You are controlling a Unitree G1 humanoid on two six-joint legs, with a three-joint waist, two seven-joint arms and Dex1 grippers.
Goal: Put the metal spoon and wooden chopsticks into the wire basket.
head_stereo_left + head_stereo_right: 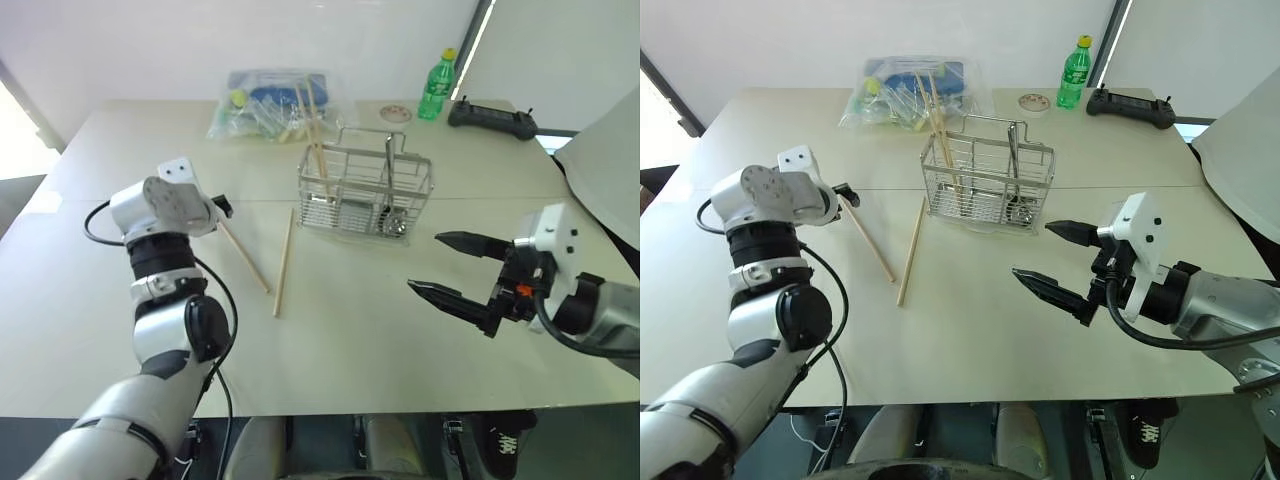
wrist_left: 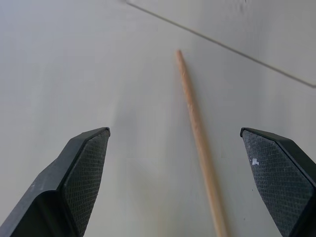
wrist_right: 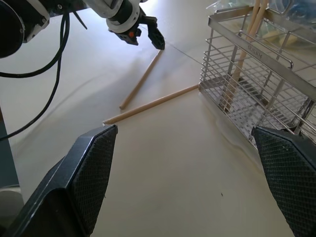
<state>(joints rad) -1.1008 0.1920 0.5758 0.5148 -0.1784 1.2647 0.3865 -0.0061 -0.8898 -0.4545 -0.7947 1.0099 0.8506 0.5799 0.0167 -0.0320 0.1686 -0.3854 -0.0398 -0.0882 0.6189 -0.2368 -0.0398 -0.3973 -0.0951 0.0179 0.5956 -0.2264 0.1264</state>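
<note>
2 wooden chopsticks (image 1: pixel 283 262) flat on tabletop (image 1: pixel 360 330), just left of wire basket (image 1: pixel 365 193); more chopsticks upright in basket's left compartment, metal spoon (image 1: pixel 389 205) upright in its right part. I've got L tool (image 3: pixel 157 40) w/ fingers wide apart over far end of the left stick. R tool (image 1: pixel 452 268) spread wide too, empty, near basket's right.

Two chopsticks (image 1: pixel 283 262) on table (image 1: pixel 360 340), left of basket (image 1: pixel 365 190).
</note>
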